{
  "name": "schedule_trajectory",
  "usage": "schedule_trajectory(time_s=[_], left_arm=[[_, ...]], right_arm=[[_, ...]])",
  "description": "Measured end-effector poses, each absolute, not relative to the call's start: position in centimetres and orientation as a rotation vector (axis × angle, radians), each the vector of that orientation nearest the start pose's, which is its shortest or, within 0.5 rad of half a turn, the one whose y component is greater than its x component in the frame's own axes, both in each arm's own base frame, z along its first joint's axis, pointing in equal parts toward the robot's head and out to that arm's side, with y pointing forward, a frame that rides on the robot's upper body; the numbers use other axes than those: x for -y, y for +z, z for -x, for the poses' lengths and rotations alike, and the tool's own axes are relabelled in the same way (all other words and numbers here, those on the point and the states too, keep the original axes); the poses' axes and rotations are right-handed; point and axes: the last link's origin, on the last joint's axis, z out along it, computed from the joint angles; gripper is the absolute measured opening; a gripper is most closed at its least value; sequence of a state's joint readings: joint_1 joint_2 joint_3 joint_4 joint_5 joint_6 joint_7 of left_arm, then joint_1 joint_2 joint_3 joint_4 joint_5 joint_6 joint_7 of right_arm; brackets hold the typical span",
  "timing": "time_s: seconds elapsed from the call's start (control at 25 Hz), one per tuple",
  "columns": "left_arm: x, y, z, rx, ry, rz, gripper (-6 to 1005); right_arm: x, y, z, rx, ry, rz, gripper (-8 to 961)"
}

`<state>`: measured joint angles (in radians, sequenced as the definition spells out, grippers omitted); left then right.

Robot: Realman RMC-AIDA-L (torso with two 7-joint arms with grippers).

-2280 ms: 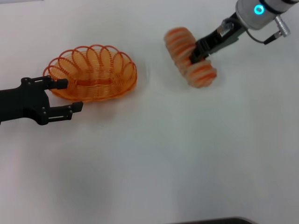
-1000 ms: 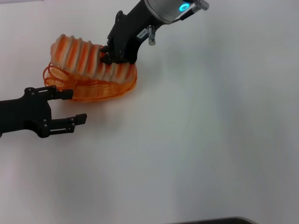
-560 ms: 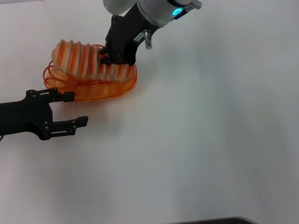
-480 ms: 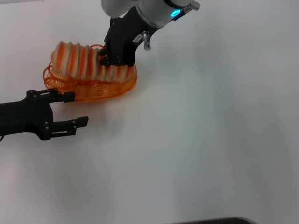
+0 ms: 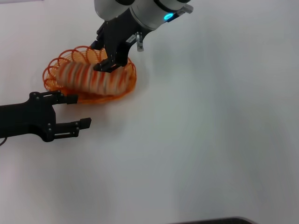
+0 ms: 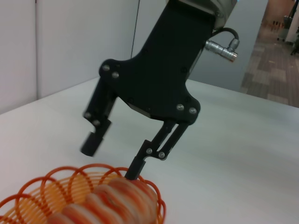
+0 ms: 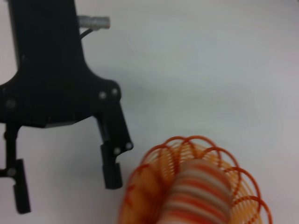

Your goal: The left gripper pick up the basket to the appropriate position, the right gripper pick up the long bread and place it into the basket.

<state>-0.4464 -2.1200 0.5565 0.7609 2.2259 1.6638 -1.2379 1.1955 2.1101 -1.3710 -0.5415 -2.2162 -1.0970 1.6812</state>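
Note:
The orange wire basket [image 5: 127,80] stands on the white table at the far left. The long striped bread [image 5: 88,79] lies inside it along its length. My right gripper [image 5: 97,56] hovers just above the bread, open, with one fingertip close to the loaf. The left wrist view shows that gripper [image 6: 114,156] open over the bread [image 6: 112,203] and the basket rim [image 6: 51,186]. My left gripper [image 5: 81,110] is open and empty on the near side of the basket, its upper finger just off the rim. The right wrist view shows it [image 7: 65,186] beside the basket [image 7: 187,142] and bread [image 7: 198,191].
The white table [image 5: 210,130] stretches to the right and toward the near edge. A dark edge [image 5: 210,220] shows at the bottom of the head view.
The bread has been carried from the right of the basket into it. My right gripper has opened and let it go. My left gripper has edged slightly right.

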Motion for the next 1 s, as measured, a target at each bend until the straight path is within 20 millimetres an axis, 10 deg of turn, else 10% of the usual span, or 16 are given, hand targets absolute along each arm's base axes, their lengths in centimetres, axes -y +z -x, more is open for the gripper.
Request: schedule_trajectory(time_s=[0.4, 1.0], left_arm=[[-29.0, 0.7, 30.0, 0.556, -0.535, 2.762, 763], [-29.2, 3.3, 31.8, 0.647, -0.579, 2.598, 762]], right_arm=[[-40.7, -7.4, -9.1, 0.061, 0.126, 2.960, 627], [-33.4, 0.7, -23.7, -0.416, 0.582, 2.809, 616]])
